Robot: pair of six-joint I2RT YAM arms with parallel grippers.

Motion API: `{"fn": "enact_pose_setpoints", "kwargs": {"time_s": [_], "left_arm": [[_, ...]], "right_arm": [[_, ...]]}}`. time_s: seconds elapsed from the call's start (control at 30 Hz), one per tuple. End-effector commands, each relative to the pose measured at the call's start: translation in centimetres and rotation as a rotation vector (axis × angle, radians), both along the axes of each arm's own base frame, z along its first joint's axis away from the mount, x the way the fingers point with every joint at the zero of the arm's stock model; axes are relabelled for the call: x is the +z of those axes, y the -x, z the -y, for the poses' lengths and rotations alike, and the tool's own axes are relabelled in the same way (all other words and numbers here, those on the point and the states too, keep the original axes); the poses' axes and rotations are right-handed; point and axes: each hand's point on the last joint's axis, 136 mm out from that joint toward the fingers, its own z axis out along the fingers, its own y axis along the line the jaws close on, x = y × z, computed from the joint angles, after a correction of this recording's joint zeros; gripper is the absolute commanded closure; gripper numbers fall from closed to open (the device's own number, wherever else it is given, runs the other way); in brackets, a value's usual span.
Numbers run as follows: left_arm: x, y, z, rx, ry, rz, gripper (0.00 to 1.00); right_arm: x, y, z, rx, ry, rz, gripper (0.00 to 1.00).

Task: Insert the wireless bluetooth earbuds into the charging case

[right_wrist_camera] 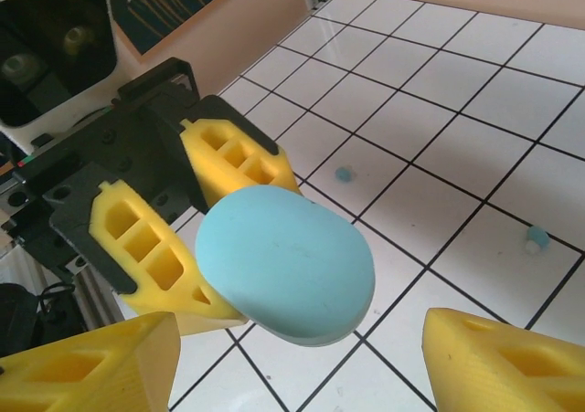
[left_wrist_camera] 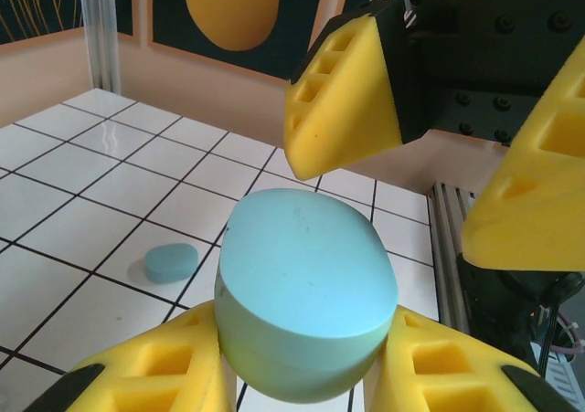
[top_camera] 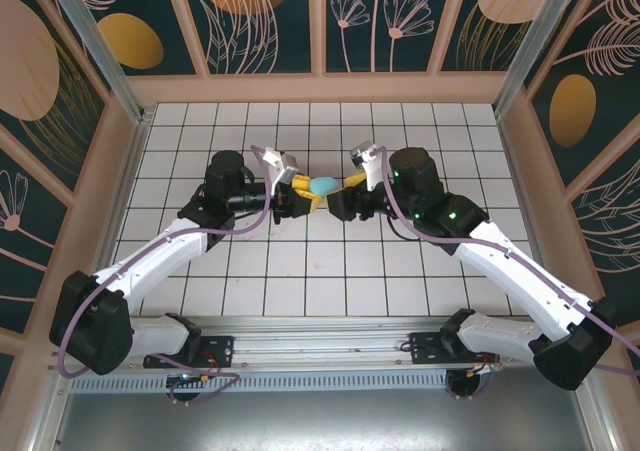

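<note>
Item 1: closed light-blue oval plastic charging case (left_wrist_camera: 306, 284), which I hold clenched in the left gripper's (top_camera: 308, 193) yellow foam fingers (right_wrist_camera: 151, 252). It is raised toward the right gripper (right_wrist_camera: 302, 366), whose fingers are spread, likely for opening.
Item 2: two tiny light-blue plastic earbuds (right_wrist_camera: 344, 172), loose on the white tiled desk (right_wrist_camera: 475, 110).

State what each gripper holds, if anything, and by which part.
The left gripper holds the light-blue charging case, pinched by its two opposite sides. The right gripper is open, holding nothing.
</note>
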Motion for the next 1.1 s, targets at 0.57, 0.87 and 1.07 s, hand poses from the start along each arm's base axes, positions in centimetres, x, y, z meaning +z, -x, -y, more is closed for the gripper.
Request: {"fn": "enact_pose_setpoints", "kwargs": {"time_s": [0.57,0.87,1.07], "left_arm": [[2.0,0.9,0.2,-0.057,0.028,0.041,0.79],[2.0,1.0,0.2,-0.068,0.033,0.028,0.79],[2.0,1.1,0.3,-0.079,0.04,0.018,0.79]], "right_arm": [[-1.9,0.3,1.1,0.009,0.123,0.043,0.27],[-1.1,-2.0,2.2,-0.095,0.141,0.085,0.27],[0.6,-2.4,2.4,-0.095,0.056,0.082,0.27]]}}
